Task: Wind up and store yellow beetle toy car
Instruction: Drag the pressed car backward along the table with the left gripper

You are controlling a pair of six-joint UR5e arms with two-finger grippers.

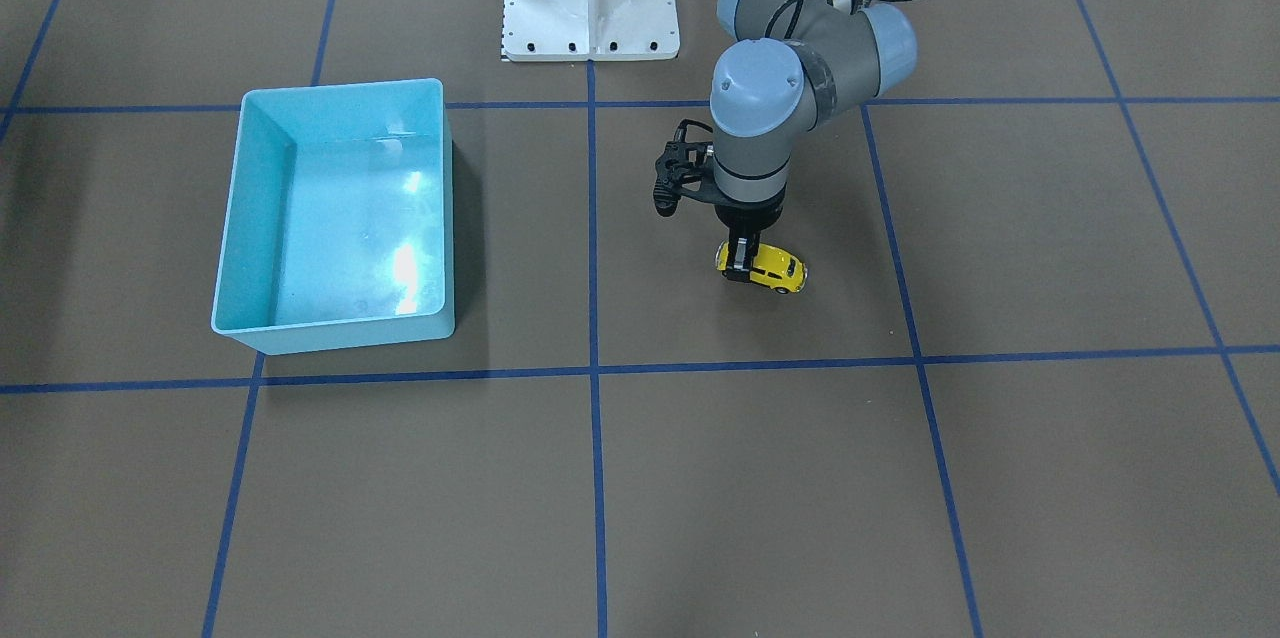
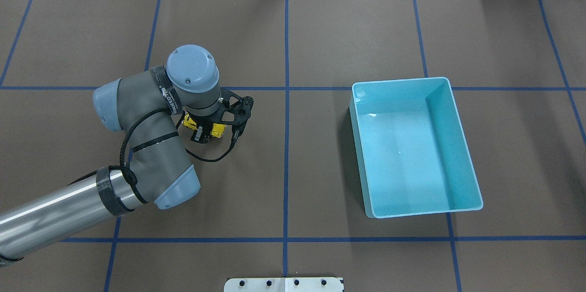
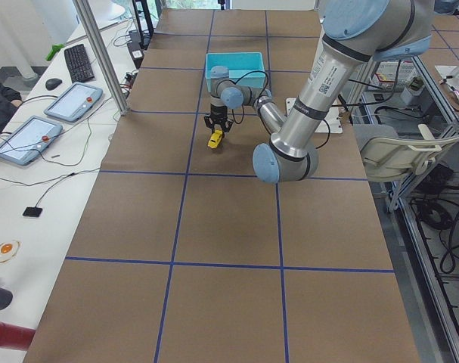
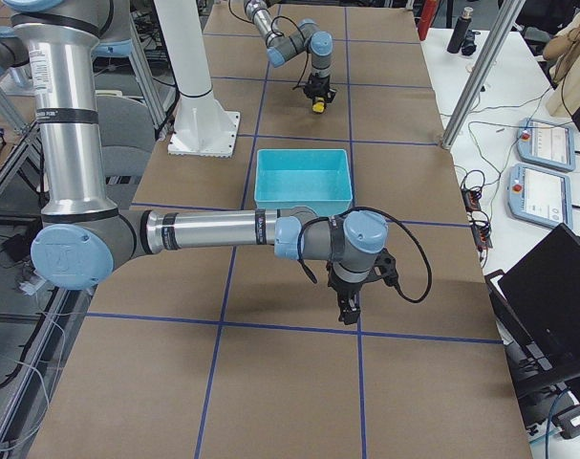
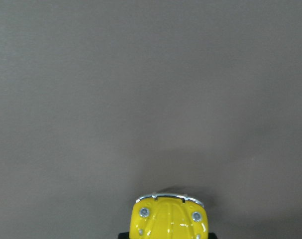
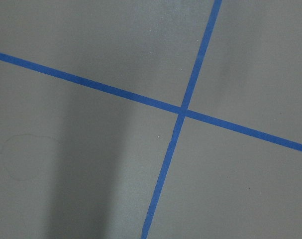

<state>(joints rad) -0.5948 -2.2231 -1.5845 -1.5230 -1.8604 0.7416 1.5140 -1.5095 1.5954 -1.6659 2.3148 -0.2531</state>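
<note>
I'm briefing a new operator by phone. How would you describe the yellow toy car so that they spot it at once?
Start at the light-blue bin on the brown table, then cross the blue centre line to the left gripper. Right under it, in its grip, sits the yellow beetle toy car: tiny, glossy, and the only yellow thing on that table.

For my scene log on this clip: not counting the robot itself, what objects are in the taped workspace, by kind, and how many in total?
yellow beetle toy car: 1
light-blue bin: 1
Total: 2
</note>
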